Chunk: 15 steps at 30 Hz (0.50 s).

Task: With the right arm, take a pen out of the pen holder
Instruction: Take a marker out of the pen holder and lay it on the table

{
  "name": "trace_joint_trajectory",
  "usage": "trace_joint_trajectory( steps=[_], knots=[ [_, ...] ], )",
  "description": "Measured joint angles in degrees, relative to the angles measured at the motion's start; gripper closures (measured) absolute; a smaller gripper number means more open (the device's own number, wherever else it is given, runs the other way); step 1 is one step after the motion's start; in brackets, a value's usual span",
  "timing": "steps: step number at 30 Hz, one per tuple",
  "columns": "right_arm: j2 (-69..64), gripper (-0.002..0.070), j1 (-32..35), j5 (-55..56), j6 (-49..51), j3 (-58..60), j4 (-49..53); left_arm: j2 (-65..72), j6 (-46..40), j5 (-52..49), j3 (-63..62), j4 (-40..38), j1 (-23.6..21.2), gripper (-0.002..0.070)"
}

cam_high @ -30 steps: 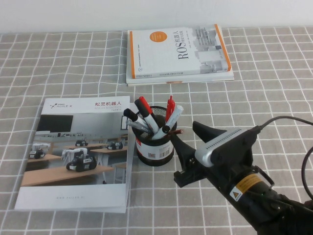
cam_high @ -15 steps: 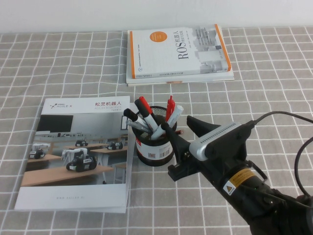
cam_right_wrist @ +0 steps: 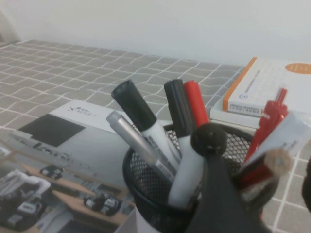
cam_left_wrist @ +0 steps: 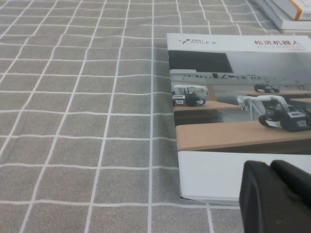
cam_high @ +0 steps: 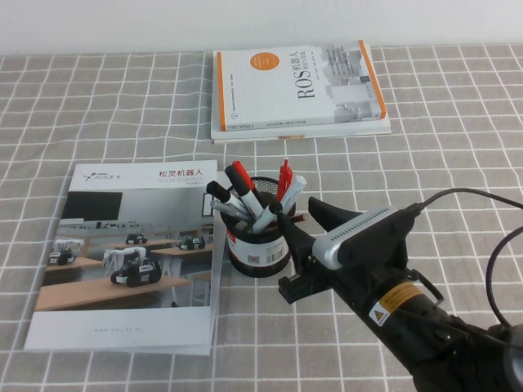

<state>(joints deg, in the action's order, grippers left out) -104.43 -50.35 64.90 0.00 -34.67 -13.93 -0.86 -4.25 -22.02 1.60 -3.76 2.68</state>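
Since the pens fan out above the mesh pen holder (cam_high: 258,255), which stands just beside the brochure (cam_high: 131,253), your right gripper (cam_high: 298,214) sits at the rim's near right side. Its jaws are apart, one finger is against a black-capped marker (cam_high: 266,222), and nothing is clamped yet. Your left gripper (cam_left_wrist: 274,194) hangs short of the brochure, likely parked clear.

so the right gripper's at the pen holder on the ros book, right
No: in the high view the pen holder stands on the cloth, not the ROS book. Right gripper is at it, open; left gripper is short of the brochure.
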Motion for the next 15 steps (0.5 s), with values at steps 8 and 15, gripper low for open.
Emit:
trace_joint_trajectory(
  steps=[8, 15],
  knots=[
    [-0.4, 0.0368, 0.0, 0.0, 0.0, -1.7, -0.3, 0.0, 0.0, 0.0, 0.0, 0.0, 0.0, 0.0678],
    [-0.8, 0.037, 0.0, 0.0, 0.0, -2.0, -0.3, 0.0, 0.0, 0.0, 0.0, 0.0, 0.0, 0.0678]
  ],
)
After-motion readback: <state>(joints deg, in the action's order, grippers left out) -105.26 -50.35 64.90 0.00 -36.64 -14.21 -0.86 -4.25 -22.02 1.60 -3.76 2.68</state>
